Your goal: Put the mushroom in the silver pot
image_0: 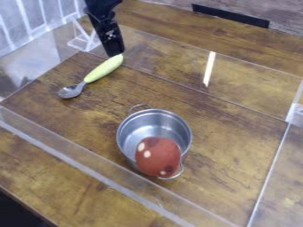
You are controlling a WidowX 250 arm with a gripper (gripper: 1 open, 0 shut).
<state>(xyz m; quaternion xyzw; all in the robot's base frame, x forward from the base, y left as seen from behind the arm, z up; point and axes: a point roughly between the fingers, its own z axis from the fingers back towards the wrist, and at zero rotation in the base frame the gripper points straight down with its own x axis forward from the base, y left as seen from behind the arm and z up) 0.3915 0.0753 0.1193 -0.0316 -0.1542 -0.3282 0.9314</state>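
Leaving the view at the top, the dark robot arm (102, 7) is cut off by the frame, and its gripper (112, 45) is so dark that the fingers are hard to make out one from another; still, its jaws stand apart, above the tabletop (219, 133) and near the yellow-green handle of the spoon (104, 68). The stem of the mushroom (158, 156) is hidden under its own cap, and the cap also covers a part of the near rim of the silver pot (140, 127), so how the mushroom touches the bottom cannot be told. This cap is round and reddish-brown, with a few pale spots, the clearest ones at its left side. The pot is of shiny steel, with one thin loop handle toward the far edge of the tabletop and the other toward the near edge. In it sits the mushroom, at the near side, while the far part of the inside shows bare grey metal. The pot itself stands upright on the brown wood, in the nearer half of the tabletop, well apart from the spoon, which lies toward the left edge with its metal bowl nearer to that edge than its handle.
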